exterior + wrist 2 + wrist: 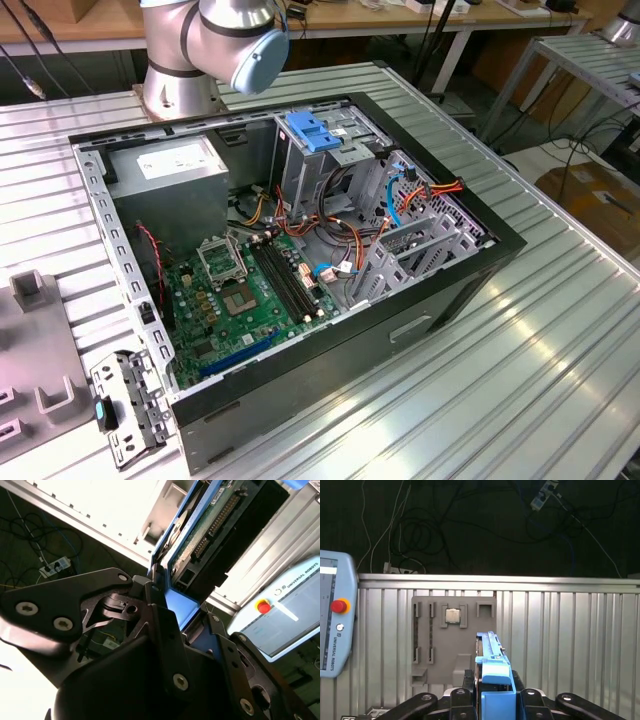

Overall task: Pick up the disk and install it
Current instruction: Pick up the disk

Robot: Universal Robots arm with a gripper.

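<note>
**Disk clamped in the gripper, held off the computer**

Exterior view: one open computer case, black and boxy, lies on a ribbed metal table. Inside it are one green circuit board, a grey metal power box, orange and red wires, and one pale blue slotted bracket on top of the drive cage. The arm's silver base with its blue cap stands behind the case. One flat grey tray lies at the exterior view's left.

Second wrist view: the gripper has two black metal fingers pressed together on the blue plastic end of the one disk. Seen here are the disk's green board and a dark connector row. One control tablet with one red button lies beyond.

First wrist view: the disk stands edge-on, its bright blue rail rising from the gripper, above the ribbed table. Past it lies the grey tray with cut slots, holding one square silver chip. The tablet lies beside the tray, and loose cables trail over the dark floor.
</note>
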